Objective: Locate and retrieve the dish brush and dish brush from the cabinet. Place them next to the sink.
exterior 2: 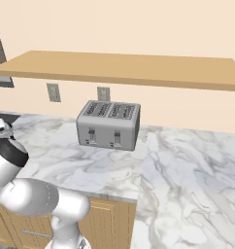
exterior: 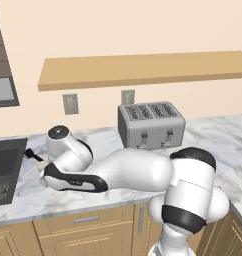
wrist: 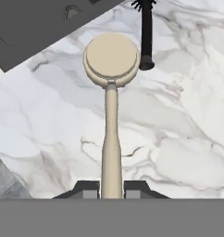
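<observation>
Fingers (wrist: 92, 190) clamp wooden brush (wrist: 111, 92) handle; disc head beyond, beside black brush (wrist: 146, 34).

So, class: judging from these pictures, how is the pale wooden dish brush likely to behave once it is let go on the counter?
The wooden dish brush looks stiff: its thin handle runs straight out from the gripper without sagging. It is probably head-heavy, given the broad disc head. The round handle may roll slightly on the smooth marble counter, towards the black brush.

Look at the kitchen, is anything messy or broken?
Nothing stands out. The all-black spiky brush lies on the white marble counter beside the dark grey sink, and the end effector grips the pale wooden disc-headed brush just above the counter.
</observation>
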{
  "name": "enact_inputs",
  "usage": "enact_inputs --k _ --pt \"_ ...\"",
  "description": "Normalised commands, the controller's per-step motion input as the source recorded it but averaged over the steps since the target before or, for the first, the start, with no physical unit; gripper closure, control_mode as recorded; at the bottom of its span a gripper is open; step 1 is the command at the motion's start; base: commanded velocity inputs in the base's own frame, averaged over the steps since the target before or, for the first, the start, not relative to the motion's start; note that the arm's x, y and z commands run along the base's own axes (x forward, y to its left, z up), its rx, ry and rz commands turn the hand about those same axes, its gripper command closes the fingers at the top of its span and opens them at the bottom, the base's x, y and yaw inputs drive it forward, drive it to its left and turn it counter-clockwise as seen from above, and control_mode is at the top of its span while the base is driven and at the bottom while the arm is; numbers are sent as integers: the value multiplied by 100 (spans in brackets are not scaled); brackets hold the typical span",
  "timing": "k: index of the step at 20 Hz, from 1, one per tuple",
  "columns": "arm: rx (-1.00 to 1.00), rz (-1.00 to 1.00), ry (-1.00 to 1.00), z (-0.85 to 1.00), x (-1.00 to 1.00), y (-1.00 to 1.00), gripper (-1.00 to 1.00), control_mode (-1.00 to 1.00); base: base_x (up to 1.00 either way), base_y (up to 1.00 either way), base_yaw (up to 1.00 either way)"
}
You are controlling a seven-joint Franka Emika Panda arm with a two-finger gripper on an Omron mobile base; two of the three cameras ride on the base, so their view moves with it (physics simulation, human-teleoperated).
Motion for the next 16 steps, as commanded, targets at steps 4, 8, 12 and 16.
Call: enact_inputs --k 4,8,12,16 --pt "-3 -4 5 -28 23 17 100 -100 0 0 0" --pt "-3 -4 5 -29 23 18 100 -100 0 0 0" --pt "-2 -4 3 -27 22 17 100 -100 0 0 0" --pt "-1 -4 1 -24 24 17 100 -100 0 0 0"
